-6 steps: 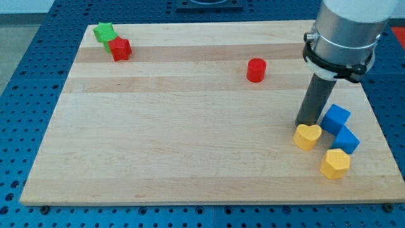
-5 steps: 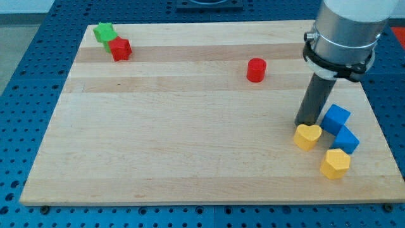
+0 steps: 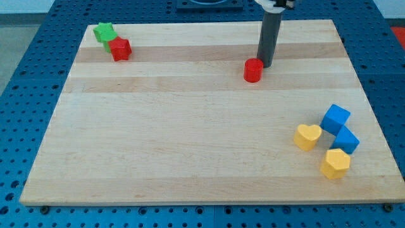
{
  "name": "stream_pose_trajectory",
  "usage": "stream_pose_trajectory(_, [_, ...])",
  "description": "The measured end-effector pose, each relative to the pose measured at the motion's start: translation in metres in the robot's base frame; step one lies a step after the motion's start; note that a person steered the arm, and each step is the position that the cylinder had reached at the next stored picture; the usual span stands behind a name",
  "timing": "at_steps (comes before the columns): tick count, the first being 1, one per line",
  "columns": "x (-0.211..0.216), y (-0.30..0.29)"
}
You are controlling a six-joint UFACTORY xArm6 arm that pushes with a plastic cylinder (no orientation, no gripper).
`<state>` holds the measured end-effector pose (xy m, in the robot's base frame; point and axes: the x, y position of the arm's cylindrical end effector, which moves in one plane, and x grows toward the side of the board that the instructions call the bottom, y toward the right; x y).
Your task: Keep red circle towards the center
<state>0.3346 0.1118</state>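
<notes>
The red circle [image 3: 253,70], a short red cylinder, sits on the wooden board [image 3: 190,139] right of the middle and toward the view's top. My tip [image 3: 264,66] is at the circle's upper right edge, touching or almost touching it. The dark rod rises straight from there out of the view's top.
A green star-like block [image 3: 104,31] and a red block [image 3: 119,49] touch near the top left corner. At the lower right lie a yellow heart [image 3: 307,136], two blue blocks [image 3: 335,118] [image 3: 346,140] and a yellow hexagon-like block [image 3: 335,163].
The rod has left the yellow heart at the lower right and moved up and left to the red circle. The red circle has shifted slightly left and down.
</notes>
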Motion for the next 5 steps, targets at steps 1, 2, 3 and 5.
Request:
stream_pose_trajectory(1, [0.001,-0.019])
stream_pose_trajectory(2, [0.008,-0.071])
stream_pose_trajectory(3, [0.01,-0.078])
stream_pose_trajectory(5, [0.031,-0.057])
